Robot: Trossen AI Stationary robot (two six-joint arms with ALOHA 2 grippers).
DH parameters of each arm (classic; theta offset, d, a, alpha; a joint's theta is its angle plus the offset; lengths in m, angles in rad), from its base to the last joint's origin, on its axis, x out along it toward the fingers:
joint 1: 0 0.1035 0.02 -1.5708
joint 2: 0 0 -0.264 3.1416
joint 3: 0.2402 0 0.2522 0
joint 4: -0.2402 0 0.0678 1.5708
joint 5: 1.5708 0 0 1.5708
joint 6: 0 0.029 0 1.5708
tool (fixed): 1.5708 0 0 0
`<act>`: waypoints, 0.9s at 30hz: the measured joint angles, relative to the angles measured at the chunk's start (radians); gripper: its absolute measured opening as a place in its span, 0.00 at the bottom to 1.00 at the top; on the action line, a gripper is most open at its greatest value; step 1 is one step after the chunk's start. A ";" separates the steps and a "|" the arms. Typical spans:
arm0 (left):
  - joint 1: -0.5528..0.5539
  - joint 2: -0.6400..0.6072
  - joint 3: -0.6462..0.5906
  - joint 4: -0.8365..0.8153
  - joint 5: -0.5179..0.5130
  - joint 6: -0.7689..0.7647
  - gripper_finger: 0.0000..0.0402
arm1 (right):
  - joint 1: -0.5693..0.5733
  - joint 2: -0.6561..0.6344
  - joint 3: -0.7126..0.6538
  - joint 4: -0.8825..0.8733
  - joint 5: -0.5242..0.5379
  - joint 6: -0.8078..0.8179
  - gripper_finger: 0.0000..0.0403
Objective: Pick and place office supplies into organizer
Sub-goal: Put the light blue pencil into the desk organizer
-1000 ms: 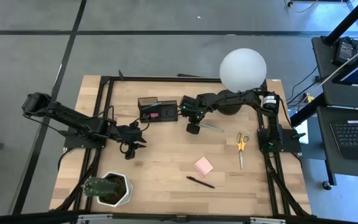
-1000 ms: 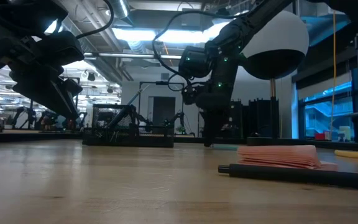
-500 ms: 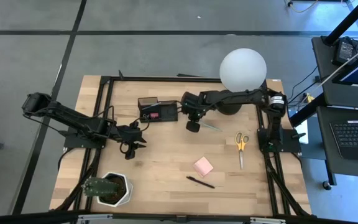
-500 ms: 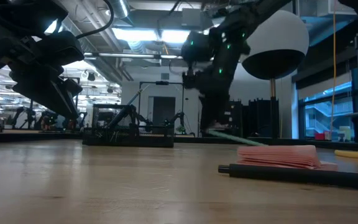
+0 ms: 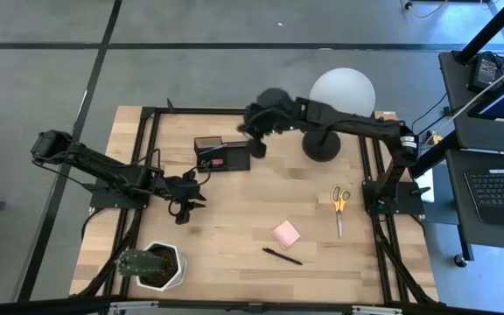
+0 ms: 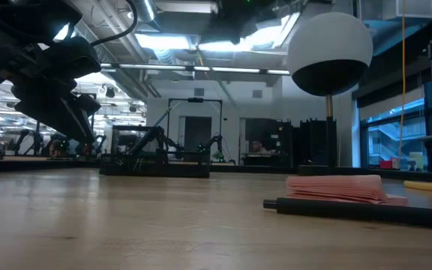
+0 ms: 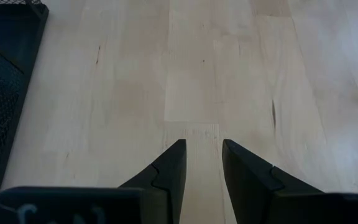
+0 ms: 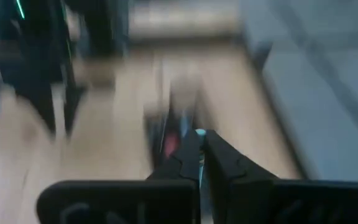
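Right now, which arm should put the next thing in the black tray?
Right. The right gripper hangs just beside the organizer, and its fingers seem to pinch a thin green pencil. The left gripper is open and empty over bare table, farther from the organizer.

You look straight down from high above on the whole table [image 5: 234, 219], both arms included. Your low camera sits at the tabletop's level, facing across it into the room — the sticky-note pad [image 6: 337, 188] lies close before it, seen from the side. Each wrist camera looks past its own fingers, the left one close over bare wood near the organizer [image 7: 5, 93].
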 joint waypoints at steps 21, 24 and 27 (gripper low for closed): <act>0.000 0.000 0.000 0.000 0.000 0.000 0.24 | -0.001 0.246 0.041 0.753 -0.237 -0.076 0.02; 0.000 0.000 0.000 0.000 0.000 0.000 0.24 | -0.003 0.281 0.041 0.807 -0.245 -0.109 0.02; 0.000 0.000 0.000 0.000 0.000 0.000 0.24 | -0.008 0.317 0.041 0.833 -0.256 -0.142 0.02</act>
